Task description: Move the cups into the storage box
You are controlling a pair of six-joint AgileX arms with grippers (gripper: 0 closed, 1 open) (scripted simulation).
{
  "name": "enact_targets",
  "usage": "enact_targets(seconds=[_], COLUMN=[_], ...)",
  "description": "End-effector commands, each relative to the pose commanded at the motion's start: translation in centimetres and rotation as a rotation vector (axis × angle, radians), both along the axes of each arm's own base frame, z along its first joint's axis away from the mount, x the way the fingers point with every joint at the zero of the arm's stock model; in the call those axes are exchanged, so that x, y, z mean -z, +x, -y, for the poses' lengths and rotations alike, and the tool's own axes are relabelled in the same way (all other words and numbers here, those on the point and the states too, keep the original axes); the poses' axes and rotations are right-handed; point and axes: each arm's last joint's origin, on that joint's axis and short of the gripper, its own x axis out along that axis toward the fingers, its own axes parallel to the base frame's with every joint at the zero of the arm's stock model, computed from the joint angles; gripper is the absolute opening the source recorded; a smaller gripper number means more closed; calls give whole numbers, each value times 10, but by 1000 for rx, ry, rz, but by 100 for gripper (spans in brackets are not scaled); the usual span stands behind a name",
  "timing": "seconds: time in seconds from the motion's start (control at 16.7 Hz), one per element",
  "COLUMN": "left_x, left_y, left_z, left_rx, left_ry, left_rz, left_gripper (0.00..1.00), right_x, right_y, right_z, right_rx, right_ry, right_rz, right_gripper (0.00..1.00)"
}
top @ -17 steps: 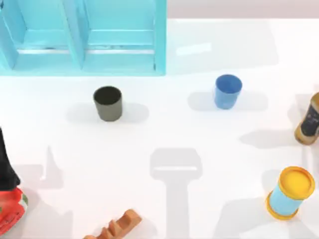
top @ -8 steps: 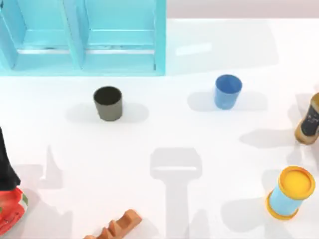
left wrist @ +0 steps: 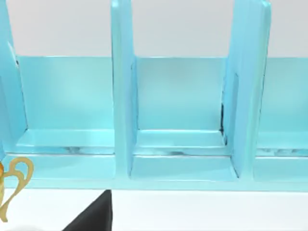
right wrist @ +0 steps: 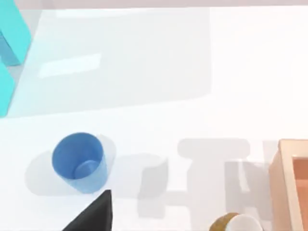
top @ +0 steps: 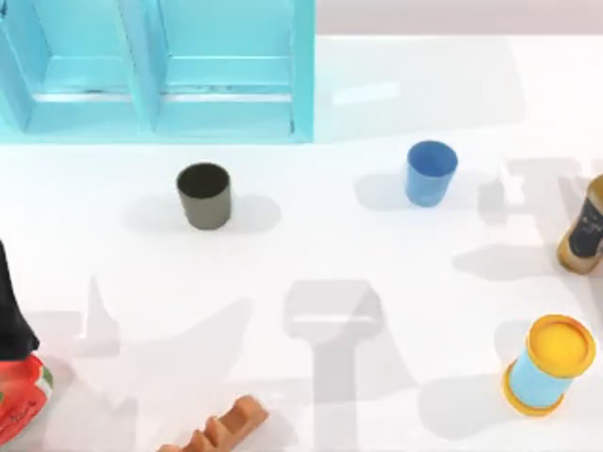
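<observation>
Though dark-labelled, bottle (top: 586, 229) text unreadable.

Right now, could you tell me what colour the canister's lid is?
Yellow; the canister's lid shows best in the top view.

Open table surrounds both cups (top: 203, 194) (top: 431, 172); upright dividers (top: 139, 66) split the storage box (top: 301, 75).

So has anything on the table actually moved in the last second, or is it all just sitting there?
Nothing on the table moved. Only the shadows shifted, with new ones near the blue cup. The olive-grey cup, storage box, yellow-lidded canister and brown bottle sit exactly where they were.
</observation>
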Motion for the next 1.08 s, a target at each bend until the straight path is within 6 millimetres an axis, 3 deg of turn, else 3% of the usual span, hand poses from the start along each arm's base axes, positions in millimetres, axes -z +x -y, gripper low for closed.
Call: enact_targets(seconds=[0.24, 0.48, 0.78, 0.9, 1.08], left_x=[0, 0, 0, 0, 0], left_y=[0, 0, 0, 0, 0], left_z=[0, 0, 0, 0, 0], left_rx=[0, 0, 0, 0, 0], left_ry=[0, 0, 0, 0, 0], left_rz=[0, 0, 0, 0, 0], left_gripper=[100, 100, 100, 100, 100], right_x=[-3, 30, 80, 93, 98], right_y=[92, 162, 197, 200, 201], right_z=[-47, -103, -157, -170, -176], right_rx=[-14, -8, 18, 28, 33], right_ry=[-4, -27, -67, -80, -86], right_rz=[-270, -495, -686, -732, -752], right_gripper=[100, 100, 100, 100, 100])
